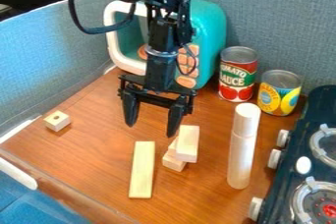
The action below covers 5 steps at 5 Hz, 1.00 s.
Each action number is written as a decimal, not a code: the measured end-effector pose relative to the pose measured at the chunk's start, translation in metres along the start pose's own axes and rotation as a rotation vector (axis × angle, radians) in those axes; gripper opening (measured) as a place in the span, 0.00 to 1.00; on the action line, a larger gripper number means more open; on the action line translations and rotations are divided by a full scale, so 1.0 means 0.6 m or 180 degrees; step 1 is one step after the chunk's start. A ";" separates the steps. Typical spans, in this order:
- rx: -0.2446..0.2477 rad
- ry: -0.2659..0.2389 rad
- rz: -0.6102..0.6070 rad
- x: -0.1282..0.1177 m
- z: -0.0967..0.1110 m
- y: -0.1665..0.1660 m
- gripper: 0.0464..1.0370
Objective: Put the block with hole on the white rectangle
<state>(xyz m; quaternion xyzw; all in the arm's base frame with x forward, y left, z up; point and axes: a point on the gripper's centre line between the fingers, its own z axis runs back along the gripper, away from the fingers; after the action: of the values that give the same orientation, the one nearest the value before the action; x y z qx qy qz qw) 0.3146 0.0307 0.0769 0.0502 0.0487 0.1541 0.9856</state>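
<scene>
The open end effector (pixel 152 128) is hanging over the worktop (pixel 92 149).
In the camera view, its fingers (pixel 131 111) are standing apart, holding nothing; the block with hole (pixel 58 121) is lying at the left, while the pale flat rectangle (pixel 142 170) is lying just beside the wooden blocks (pixel 187 144).

The arm (pixel 159 70) is black, with a rounded, glossy upper part, a thick black cable (pixel 81 27) curving out in a loop and thinner dark wires (pixel 195 62) along its side. A narrow silvery-grey band (pixel 160 53) rings the forearm, and the black tool (pixel 151 130) has a straight crossbar (pixel 156 99) and two long, tapering fingers (pixel 130 111).
</scene>
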 end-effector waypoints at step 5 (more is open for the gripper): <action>-0.0089 -0.0165 0.1763 0.044 -0.022 0.137 0.96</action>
<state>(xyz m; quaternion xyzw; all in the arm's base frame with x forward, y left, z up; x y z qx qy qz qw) 0.3137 0.1179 0.0710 0.0519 0.0057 0.4171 0.9074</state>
